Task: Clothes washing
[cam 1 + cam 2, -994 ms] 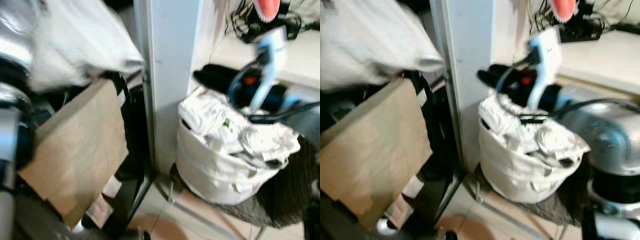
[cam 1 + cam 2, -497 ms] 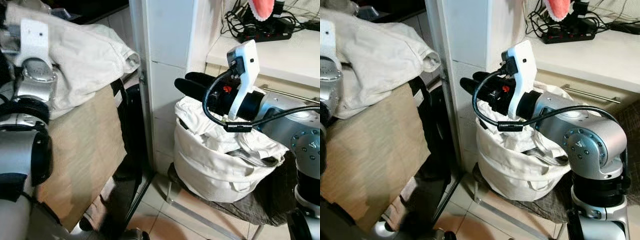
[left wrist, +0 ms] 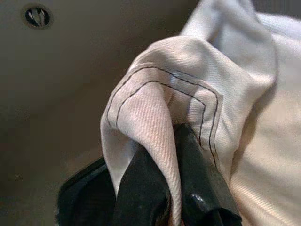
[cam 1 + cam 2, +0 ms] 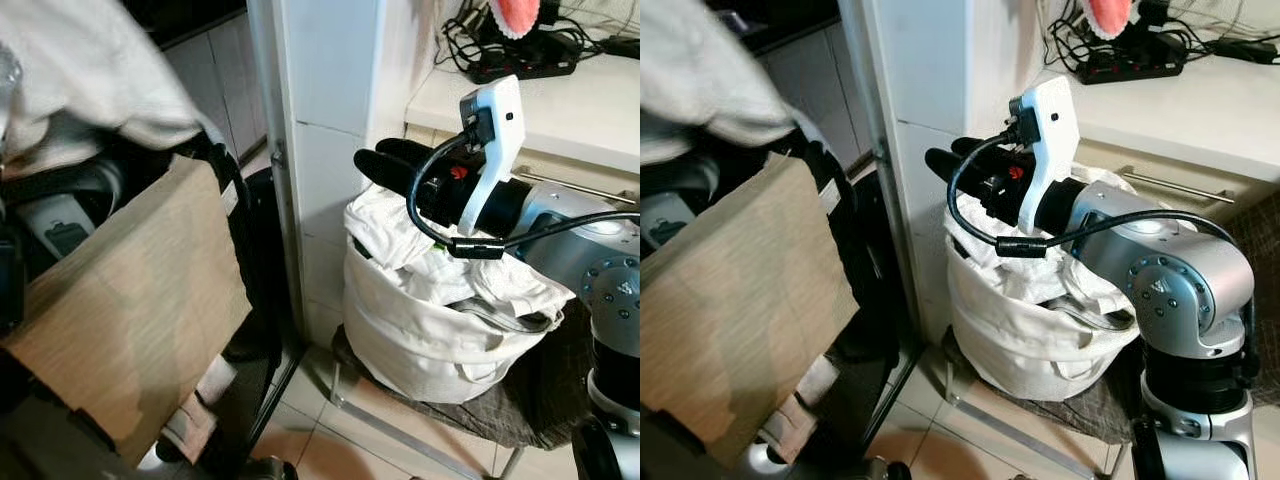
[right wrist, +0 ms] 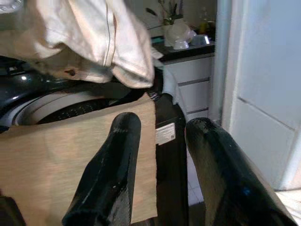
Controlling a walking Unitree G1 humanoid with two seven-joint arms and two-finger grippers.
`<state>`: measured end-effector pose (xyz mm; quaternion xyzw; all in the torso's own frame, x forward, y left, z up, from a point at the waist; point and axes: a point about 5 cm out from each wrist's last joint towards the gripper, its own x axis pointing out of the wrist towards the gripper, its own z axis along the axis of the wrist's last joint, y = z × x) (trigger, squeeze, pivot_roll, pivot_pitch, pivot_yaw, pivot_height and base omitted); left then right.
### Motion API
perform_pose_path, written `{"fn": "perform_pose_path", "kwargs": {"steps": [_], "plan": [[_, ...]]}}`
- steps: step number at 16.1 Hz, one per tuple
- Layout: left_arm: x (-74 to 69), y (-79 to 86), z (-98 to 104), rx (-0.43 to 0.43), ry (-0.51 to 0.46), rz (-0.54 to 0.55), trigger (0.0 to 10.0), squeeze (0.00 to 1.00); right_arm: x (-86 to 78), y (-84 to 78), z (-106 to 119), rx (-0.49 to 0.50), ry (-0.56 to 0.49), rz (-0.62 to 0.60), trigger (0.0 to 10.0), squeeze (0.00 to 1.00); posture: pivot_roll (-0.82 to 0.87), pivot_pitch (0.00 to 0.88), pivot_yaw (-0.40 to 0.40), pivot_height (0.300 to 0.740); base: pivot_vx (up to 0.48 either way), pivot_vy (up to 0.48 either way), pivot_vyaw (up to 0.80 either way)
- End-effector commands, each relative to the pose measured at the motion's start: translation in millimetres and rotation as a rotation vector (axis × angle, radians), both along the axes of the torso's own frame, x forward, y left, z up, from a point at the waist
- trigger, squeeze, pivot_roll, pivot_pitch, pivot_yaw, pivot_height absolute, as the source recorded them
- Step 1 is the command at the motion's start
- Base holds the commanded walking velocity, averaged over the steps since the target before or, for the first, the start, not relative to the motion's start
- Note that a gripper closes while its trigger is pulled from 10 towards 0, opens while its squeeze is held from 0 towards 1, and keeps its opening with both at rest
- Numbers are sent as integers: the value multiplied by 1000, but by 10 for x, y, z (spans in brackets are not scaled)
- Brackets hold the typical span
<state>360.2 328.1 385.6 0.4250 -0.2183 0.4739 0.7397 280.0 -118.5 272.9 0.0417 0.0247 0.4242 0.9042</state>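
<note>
Cream garment held over the open top-loading washer, laundry bag waiting at the right.

The left end effector (image 3: 162,188) is clenched on a stitched fold of the cream garment (image 4: 85,80), which hangs blurred above the washer drum (image 5: 70,110) and the brown board (image 4: 130,320) leaning against the machine's front edge. To do this well, I judge the cloth should be carried fully over the drum's mouth before letting go, so no trailing part drapes on the board or rim. The right end effector (image 5: 157,165) hovers released, fingers apart, above the white laundry bag (image 4: 440,340) on its stool. The drum's inside is mostly hidden by the garment and board; the garment's full extent runs off the picture.
</note>
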Motion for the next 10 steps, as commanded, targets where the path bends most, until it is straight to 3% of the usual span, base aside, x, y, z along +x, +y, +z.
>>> {"fn": "perform_pose_path", "kwargs": {"steps": [1, 2, 3, 4, 5, 10], "plan": [[-51, 33, 108, 41, -17, 35, 0, 0, -15, 45, 36, -1, -13, 29, 10000, 0, -83, 0, 69, 740, 0, 0, 0], [10, 15, 56, 37, 88, 40, 3725, 0, -38, 70, 18, -10, -1, 60, 10000, 0, -86, 0, 72, 740, 0, 0, 0], [45, 23, 10, 2, 158, 6, 10000, 0, -89, 102, -11, -28, 8, 109, 10000, 0, -90, 0, 77, 740, 0, 0, 0], [45, 21, 13, -11, 147, -1, 10000, 0, -130, 121, -34, -47, 11, 138, 10000, 0, -95, 0, 83, 740, 0, 0, 0], [46, 21, 16, -34, 140, -11, 10000, 1000, -174, 137, -50, -56, 15, 167, 10000, 0, -98, 0, 85, 740, 0, 0, 0], [94, 24, -49, -96, 233, -42, 10000, 1000, -297, 152, -83, -85, 17, 260, 10000, 0, -104, 0, 93, 740, 0, 0, 0]]}}
